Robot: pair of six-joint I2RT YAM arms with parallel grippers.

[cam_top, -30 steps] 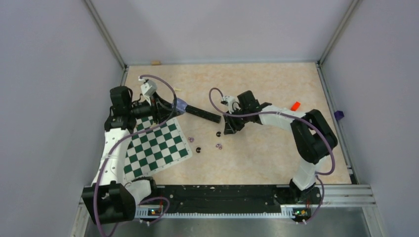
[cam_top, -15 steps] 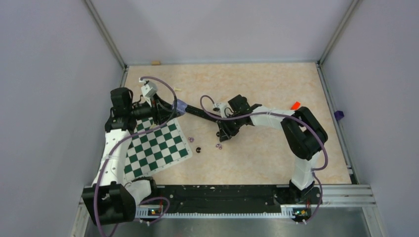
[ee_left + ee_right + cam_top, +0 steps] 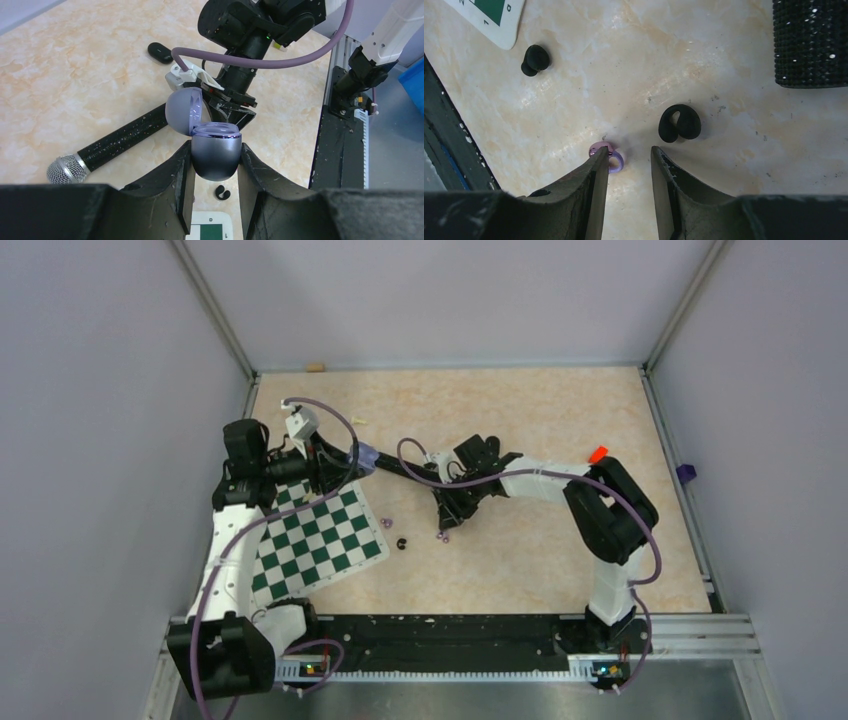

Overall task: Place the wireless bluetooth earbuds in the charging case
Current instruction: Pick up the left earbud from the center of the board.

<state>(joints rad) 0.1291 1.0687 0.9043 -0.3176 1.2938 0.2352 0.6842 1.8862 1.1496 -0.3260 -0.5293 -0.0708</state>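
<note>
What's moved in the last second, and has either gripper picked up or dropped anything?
The right gripper moved left and nearer, and now hangs over a pale purple earbud on the table, jaws open, nothing grasped. The left gripper stayed shut on the open charging case; the chessboard and the black earbud beside it did not move.

Left end effector (image 3: 216,152) tight; right end effector (image 3: 629,155) ajar.

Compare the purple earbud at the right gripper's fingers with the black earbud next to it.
Colour: the purple earbud is pale purple, the black earbud black. Place: the purple earbud sits between the right gripper's open fingers, against one and partly hidden by it; the black earbud lies just beyond the other fingertip, fully visible. Both rest loose on the table, outside the charging case.
</note>
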